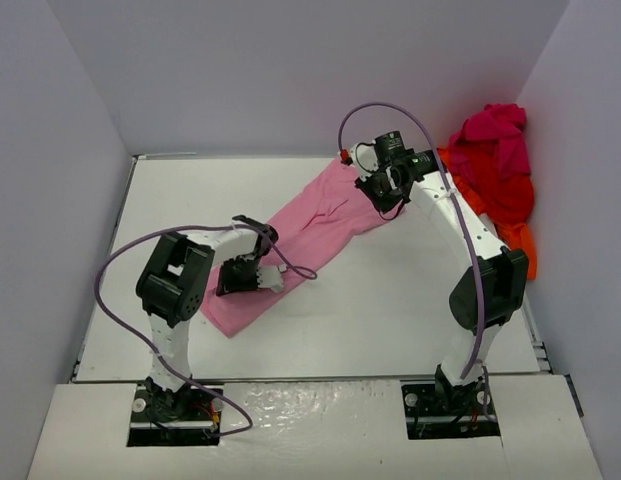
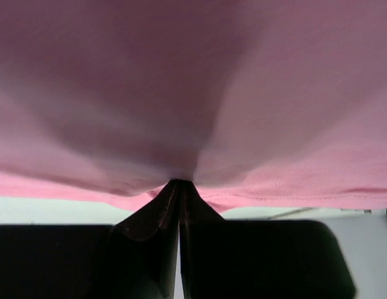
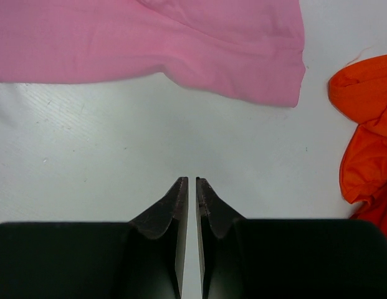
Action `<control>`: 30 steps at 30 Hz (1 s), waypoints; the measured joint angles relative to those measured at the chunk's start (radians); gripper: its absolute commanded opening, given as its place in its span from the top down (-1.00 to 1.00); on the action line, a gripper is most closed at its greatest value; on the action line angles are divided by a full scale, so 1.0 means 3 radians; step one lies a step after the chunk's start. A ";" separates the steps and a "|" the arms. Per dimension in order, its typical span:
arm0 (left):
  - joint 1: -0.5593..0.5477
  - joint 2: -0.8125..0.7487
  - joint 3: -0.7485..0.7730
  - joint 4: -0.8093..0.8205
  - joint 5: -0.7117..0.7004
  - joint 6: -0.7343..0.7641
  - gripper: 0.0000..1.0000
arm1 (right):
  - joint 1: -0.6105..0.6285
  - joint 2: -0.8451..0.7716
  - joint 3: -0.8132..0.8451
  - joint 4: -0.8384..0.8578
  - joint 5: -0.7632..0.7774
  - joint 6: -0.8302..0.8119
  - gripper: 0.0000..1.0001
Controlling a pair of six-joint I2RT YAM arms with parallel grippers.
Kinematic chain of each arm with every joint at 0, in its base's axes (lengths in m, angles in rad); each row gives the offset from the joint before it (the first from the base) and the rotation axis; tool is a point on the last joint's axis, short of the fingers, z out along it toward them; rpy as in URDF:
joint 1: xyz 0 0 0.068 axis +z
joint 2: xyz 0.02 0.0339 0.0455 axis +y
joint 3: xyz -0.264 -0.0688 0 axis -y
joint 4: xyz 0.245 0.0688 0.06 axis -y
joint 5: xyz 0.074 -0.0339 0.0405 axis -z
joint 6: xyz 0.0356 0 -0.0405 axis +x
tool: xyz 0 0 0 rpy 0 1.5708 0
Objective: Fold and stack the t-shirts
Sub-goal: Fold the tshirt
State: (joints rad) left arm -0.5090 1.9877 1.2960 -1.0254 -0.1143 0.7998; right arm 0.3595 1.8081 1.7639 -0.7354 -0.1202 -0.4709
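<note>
Beside piled t-shirts point(image 1: 495, 170) the right gripper point(image 3: 192, 179) hovers closed, empty; left gripper point(image 2: 179, 182) pinches pink t-shirt point(image 1: 310, 230).

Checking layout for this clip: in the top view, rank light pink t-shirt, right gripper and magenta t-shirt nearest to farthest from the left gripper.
1. light pink t-shirt, centre-left, pinched in the left gripper.
2. right gripper, right of centre, by the shirt's far end.
3. magenta t-shirt, far right corner.

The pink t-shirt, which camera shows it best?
The top external view: nearly the whole pink t-shirt lies stretched diagonally across the table. The left wrist view shows only a close cloth fold pinched in the left gripper; the right wrist view shows only one edge.
</note>
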 measured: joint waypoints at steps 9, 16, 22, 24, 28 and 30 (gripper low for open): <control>-0.0804 0.0317 0.0208 -0.0579 0.0215 -0.0159 1.00 | 0.0000 0.0001 -0.0192 0.0059 -0.0169 0.0011 0.82; -0.1387 0.0874 0.1092 -0.1093 0.0475 -0.0298 1.00 | 0.0004 0.0065 -0.0239 0.0081 -0.0201 0.0088 0.82; -0.1883 0.1055 0.1846 -0.1043 0.0973 -0.0431 1.00 | 0.0004 0.0085 -0.0377 0.0103 -0.0195 0.0108 0.82; -0.1983 0.0985 0.1921 -0.0816 0.1069 -0.0481 1.00 | 0.0004 0.0085 -0.0417 0.0102 -0.0181 0.0107 0.82; -0.1974 0.0731 0.1981 -0.0404 0.1070 -0.0551 1.00 | 0.0004 0.0082 -0.0442 0.0110 -0.0172 0.0107 0.83; -0.1829 0.0554 0.2000 -0.0273 0.1041 -0.0584 1.00 | 0.0004 0.0053 -0.0441 0.0120 -0.0169 0.0107 0.84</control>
State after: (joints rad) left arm -1.0576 2.1537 1.8960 -1.1072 0.1980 0.6246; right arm 0.3607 1.8239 1.6315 -0.6993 -0.1708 -0.4389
